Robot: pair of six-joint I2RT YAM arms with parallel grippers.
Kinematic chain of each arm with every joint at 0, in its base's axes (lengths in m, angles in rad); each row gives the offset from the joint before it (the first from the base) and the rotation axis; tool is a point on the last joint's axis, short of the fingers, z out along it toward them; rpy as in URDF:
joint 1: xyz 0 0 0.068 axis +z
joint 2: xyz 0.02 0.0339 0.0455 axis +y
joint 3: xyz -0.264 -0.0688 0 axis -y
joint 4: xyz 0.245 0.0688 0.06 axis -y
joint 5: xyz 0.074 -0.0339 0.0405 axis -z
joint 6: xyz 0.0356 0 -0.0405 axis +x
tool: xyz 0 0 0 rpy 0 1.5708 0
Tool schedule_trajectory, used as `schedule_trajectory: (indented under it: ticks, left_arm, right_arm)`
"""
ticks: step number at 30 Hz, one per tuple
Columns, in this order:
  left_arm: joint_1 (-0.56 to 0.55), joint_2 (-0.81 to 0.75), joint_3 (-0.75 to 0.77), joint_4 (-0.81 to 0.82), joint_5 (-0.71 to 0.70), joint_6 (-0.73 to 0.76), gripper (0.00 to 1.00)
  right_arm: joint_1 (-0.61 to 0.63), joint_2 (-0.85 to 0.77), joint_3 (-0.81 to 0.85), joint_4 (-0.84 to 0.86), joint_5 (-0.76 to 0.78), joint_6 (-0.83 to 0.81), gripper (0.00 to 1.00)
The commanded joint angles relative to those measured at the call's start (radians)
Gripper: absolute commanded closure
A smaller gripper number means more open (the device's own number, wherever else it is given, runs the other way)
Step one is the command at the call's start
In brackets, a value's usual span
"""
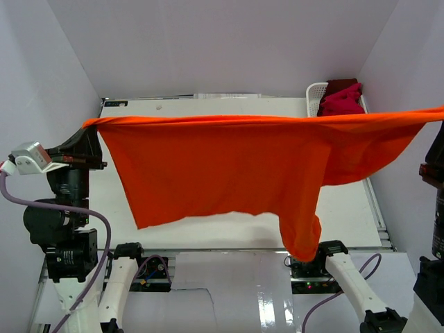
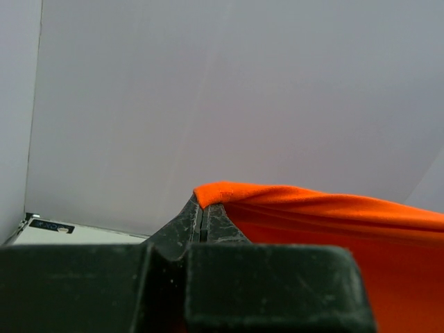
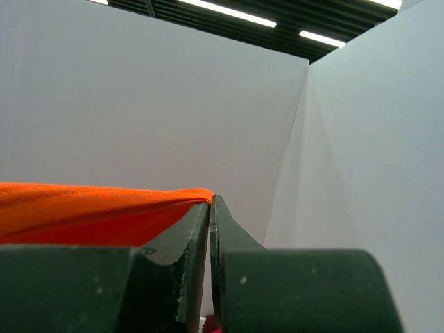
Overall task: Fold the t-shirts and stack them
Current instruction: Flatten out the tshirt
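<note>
The orange shirt (image 1: 229,166) hangs in the air above the worktop (image 1: 347,215), stretched wide between the two claws. Its top edge runs almost straight across the top view, from the left side to the right border of the picture, and rises a little at the right end. Under this edge the cloth falls as one loose sheet. The bottom edge is uneven. On the left it ends high, and to the right of the middle a long narrow part hangs much lower, in front of the base of the right arm. I cannot tell if this low tip touches the worktop.

The left claw (image 2: 202,208) is closed, with only a thin slit between its two fingers, and it pinches the left corner of the orange shirt at its very tip. The right claw (image 3: 210,201) is closed in the same way, and the other corner of the shirt is pinched at its tip. The cloth goes away from it to the left in the right wrist view.

A white basket (image 1: 316,94) stands at the far right corner of the worktop. A crimson shirt (image 1: 341,102) lies crumpled in it, with a dark red shirt (image 1: 341,84) just behind. The top edge of the orange shirt hides the lower part of the basket.
</note>
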Motion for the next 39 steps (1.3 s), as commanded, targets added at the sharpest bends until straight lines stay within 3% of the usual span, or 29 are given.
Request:
schedule_trajectory:
  ticks: [1, 6, 14, 29, 35, 39]
  left_arm:
    - [0.014, 0.025, 0.055, -0.052, -0.175, 0.040, 1.00]
    - [0.006, 0.014, 0.072, -0.084, -0.132, 0.009, 1.00]
    - [0.005, -0.017, -0.115, -0.032, -0.089, -0.057, 1.00]
    - [0.005, 0.066, -0.195, -0.006, 0.001, -0.132, 1.00]
    - [0.005, 0.000, -0.250, -0.004, 0.001, -0.141, 1.00]
    - [0.005, 0.057, -0.183, -0.045, 0.001, -0.126, 1.00]
  right_arm:
    - [-0.053, -0.055, 0.034, 0.075, 0.010, -0.003, 0.92]
    - [-0.165, -0.142, -0.064, 0.124, -0.125, 0.089, 0.92]
    - [-0.260, -0.173, -0.250, 0.193, -0.241, 0.151, 0.92]
    - [-0.263, -0.099, -0.397, 0.172, -0.254, 0.166, 0.92]
    - [-0.262, -0.114, -0.410, 0.179, -0.246, 0.166, 0.92]
    - [-0.260, -0.091, -0.410, 0.168, -0.272, 0.178, 0.92]
